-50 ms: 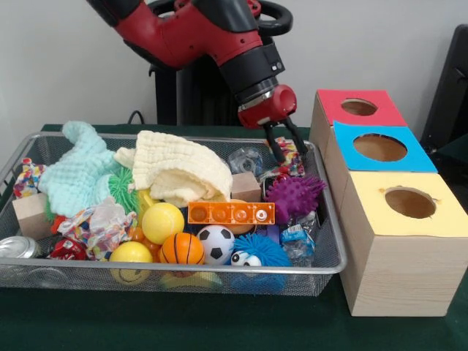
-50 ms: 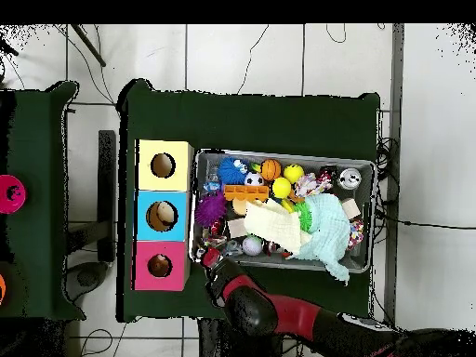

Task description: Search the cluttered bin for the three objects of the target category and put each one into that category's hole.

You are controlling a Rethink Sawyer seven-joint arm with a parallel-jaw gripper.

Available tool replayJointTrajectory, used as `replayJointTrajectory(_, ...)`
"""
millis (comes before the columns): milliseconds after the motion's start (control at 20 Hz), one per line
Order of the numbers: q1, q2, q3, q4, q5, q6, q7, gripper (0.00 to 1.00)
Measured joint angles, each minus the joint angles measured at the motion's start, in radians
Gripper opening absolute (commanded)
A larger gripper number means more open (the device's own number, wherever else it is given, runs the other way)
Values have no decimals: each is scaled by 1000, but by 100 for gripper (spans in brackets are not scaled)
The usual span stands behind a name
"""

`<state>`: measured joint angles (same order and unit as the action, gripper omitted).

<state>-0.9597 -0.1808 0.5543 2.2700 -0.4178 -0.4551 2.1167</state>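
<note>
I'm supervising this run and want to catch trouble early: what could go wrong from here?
The gripper, fingers apart, hangs at the bin's far corner over crinkly wrapped items; they may slip or come up in a bunch. The bin's rim sits close to the hole boxes, so a low swing could clip either. The cloths may hide targets.

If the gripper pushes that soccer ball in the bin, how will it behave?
The soccer ball is round, so it would probably roll. It sits wedged between the basketball and blue fuzzy ball, so it may only nudge them. Small, likely light.
</note>
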Motion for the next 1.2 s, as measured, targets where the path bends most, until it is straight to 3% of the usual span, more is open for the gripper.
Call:
replayJointTrajectory(350, -47, 90, 44, -13, -42, 13, 0, 100)
replayJointTrajectory(550, -21, 64, 36, -20, -41, 12, 0, 100)
replayJointTrajectory(900, 106, -55, -27, -19, 6, -15, 0, 100)
replayJointTrajectory(950, 138, -78, -41, -19, 13, -27, 0, 0)
replayJointTrajectory(1200, 223, -120, -107, -19, 47, -72, 0, 0)
